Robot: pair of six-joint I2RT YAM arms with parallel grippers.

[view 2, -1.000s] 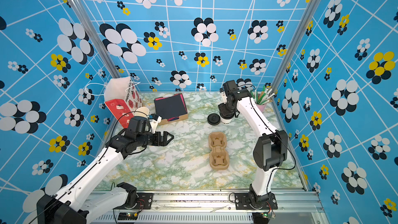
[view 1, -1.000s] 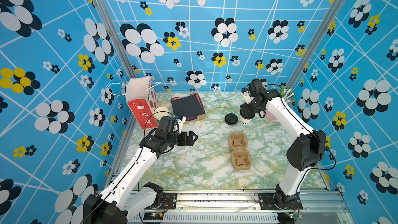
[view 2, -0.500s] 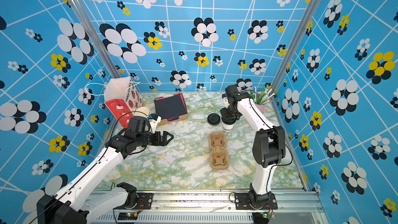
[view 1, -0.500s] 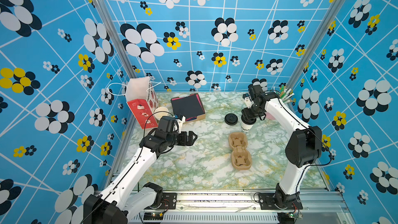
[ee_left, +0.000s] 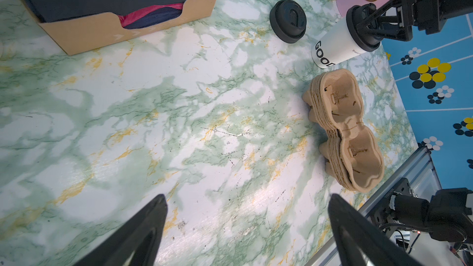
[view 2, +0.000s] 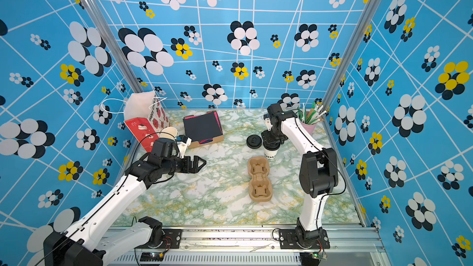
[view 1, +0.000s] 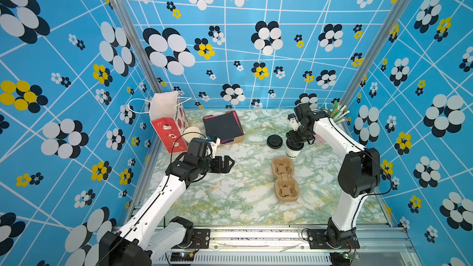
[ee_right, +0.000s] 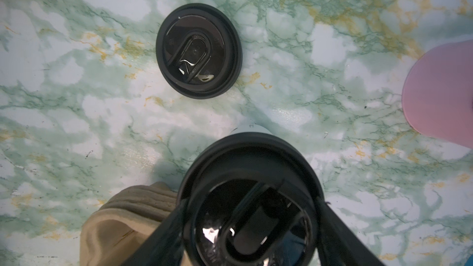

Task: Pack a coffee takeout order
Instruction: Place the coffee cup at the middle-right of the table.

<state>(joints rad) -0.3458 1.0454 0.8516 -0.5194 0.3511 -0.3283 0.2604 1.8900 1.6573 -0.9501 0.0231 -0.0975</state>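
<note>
Here, the right hand (view 1: 294, 145) hangs over the lidded white cup (view 1: 292, 152).
Its fingers flank the black lid (ee_right: 250, 175) seated on the cup, one on each side of the rim; whether they pinch it or stand just off it, I cannot tell. The cup is upright at the right of the desk (view 1: 230, 200), just beyond the far end of the brown cup carrier (view 1: 284, 181). A second lid (view 1: 274, 141) lies flat just left of the cup. The black napkin (view 1: 222, 126) tops the stack in the cardboard box (view 1: 234, 139), far and left of centre. The left hand (view 1: 226, 165) hovers above the desk on the left, fingers spread wide, holding nothing.
</note>
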